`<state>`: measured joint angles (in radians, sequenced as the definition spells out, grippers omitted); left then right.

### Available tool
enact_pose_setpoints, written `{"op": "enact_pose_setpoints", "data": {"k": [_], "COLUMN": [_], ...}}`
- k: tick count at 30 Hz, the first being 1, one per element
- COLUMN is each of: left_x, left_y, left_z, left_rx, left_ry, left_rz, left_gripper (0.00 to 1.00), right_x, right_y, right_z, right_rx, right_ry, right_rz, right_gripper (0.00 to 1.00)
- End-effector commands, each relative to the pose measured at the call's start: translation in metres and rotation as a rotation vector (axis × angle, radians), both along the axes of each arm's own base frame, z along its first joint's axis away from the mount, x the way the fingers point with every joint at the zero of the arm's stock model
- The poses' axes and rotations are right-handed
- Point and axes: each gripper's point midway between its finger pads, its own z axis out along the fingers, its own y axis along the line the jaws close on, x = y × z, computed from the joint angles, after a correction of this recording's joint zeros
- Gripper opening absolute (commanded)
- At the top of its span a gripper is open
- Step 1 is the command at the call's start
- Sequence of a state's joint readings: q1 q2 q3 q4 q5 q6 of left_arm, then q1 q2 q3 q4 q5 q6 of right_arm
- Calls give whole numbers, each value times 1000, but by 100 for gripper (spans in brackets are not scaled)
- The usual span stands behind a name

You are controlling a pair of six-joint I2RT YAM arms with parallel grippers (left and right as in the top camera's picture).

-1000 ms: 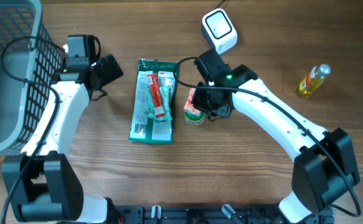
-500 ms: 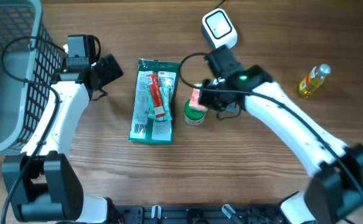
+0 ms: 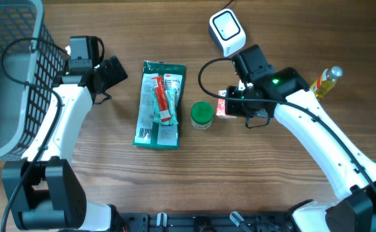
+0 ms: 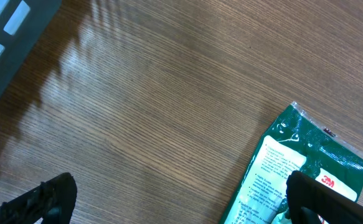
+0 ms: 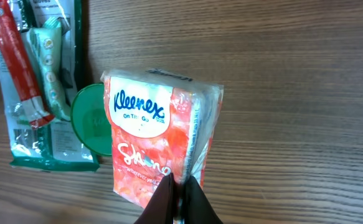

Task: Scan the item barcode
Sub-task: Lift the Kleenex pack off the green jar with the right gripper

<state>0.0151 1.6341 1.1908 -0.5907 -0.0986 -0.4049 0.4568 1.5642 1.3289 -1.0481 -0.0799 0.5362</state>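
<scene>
Tissue pack (image 3: pixel 222 106), pink and white with Kleenex printed on it, is pinched at one edge by the right tool (image 3: pixel 231 107), whose jaws are closed tight on the wrapper. It sits around the middle of the desk (image 3: pixel 271 187), just to the right of a round green lid (image 3: pixel 202 114). In the right wrist view the pack (image 5: pixel 156 137) covers part of that lid (image 5: pixel 89 121), with the tool's tips (image 5: pixel 178 200) on its lower edge.

A white scanner (image 3: pixel 227 31) stands near the far edge. A flat green packet (image 3: pixel 159 103) lies left of the lid. A yellow bottle (image 3: pixel 324 82) lies toward the right edge, and a grey basket (image 3: pixel 20 77) fills the far left corner. The left tool (image 3: pixel 113 72) hangs between basket and packet, jaws spread wide and holding nothing.
</scene>
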Motion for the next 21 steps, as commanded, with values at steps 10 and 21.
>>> {"op": "enact_pose_setpoints", "data": {"k": [10, 21], "left_x": [3, 3], "left_y": [0, 0], "left_z": [9, 9], "left_rx": [-1, -1], "left_ry": [-25, -25], "left_rz": [-4, -4], "left_gripper": [100, 100], "right_x": [-3, -9], "right_y": [-7, 41], "right_z": [-79, -97], "right_rx": [-3, 285], "right_ry": [-29, -73], "right_rz": [-30, 89], "right_gripper": [4, 4]}}
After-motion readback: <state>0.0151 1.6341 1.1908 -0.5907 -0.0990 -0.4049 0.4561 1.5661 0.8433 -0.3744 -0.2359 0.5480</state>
